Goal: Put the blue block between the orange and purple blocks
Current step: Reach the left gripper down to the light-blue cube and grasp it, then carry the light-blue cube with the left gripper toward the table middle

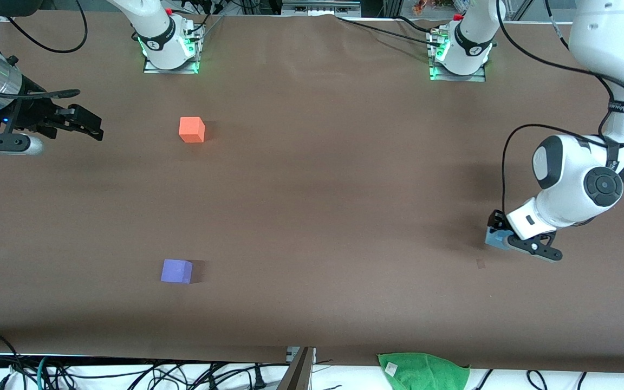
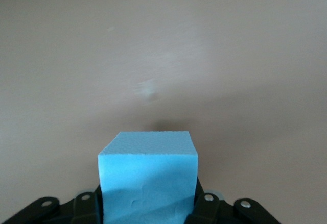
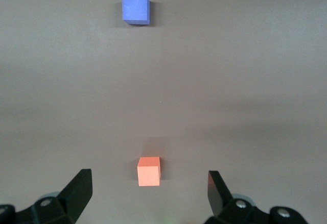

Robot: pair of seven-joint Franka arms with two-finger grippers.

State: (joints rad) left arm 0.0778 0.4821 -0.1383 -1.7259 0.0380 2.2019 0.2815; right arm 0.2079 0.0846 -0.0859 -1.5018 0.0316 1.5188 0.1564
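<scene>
Left gripper (image 1: 499, 236) pinching light sky-blue matte cube (image 1: 496, 239), low at left arm's end of brown counter (image 1: 333, 189). Bright orange matte cube (image 1: 192, 130) and violet-purple matte cube (image 1: 176, 271) toward right arm's end, well apart. Right gripper (image 1: 94, 125) waits, fingers spread.

My front camera high, facing bases, whole surface (image 1: 312, 189) visible — left wrist close on blue block (image 2: 147, 175); right wrist farther, shares orange block (image 3: 148, 171) and purple block (image 3: 135, 8).

Sky-blue cube (image 1: 495, 237) sat clamped in left gripper (image 1: 499, 234) near left arm's end; orange cube (image 1: 192, 130) lay farther from camera than purple cube (image 1: 176, 271), well apart.
</scene>
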